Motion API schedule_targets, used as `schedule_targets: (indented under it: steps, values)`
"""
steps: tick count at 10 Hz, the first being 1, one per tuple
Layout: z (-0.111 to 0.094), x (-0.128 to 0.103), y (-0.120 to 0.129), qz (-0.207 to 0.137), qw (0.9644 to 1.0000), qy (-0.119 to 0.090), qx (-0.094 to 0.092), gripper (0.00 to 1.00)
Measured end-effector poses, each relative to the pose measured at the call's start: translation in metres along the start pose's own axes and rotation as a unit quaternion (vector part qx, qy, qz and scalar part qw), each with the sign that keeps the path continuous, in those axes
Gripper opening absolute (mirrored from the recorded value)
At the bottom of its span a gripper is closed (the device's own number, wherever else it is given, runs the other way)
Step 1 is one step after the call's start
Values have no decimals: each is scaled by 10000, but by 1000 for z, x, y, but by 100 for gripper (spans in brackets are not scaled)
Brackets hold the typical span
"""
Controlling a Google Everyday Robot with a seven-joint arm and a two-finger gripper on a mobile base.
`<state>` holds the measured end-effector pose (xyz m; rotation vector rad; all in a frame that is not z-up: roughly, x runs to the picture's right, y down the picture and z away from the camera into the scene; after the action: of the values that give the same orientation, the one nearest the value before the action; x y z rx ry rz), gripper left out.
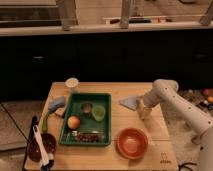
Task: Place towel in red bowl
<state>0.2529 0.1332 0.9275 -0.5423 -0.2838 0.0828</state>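
Pale grey-blue towel (130, 102) beside the gripper (144, 111).
It lies flat just left of the claw (finger state unclear); red bowl (132, 142) sits nearer, apart.

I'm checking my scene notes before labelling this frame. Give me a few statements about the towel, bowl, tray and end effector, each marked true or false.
1. The towel lies inside the red bowl. False: it lies on the table, beyond the bowl.
2. The end effector is next to the towel's right edge. True.
3. The red bowl sits inside the green tray. False: it stands on the table, right of the tray.
4. A white cup stands behind the tray. True.
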Motion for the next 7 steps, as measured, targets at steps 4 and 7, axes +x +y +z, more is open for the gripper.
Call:
schedule_targets:
  steps: [4, 7]
  values:
    - [-3, 1, 2, -51, 10000, 23, 55, 74]
    - [-3, 1, 2, -59, 10000, 27, 54, 80]
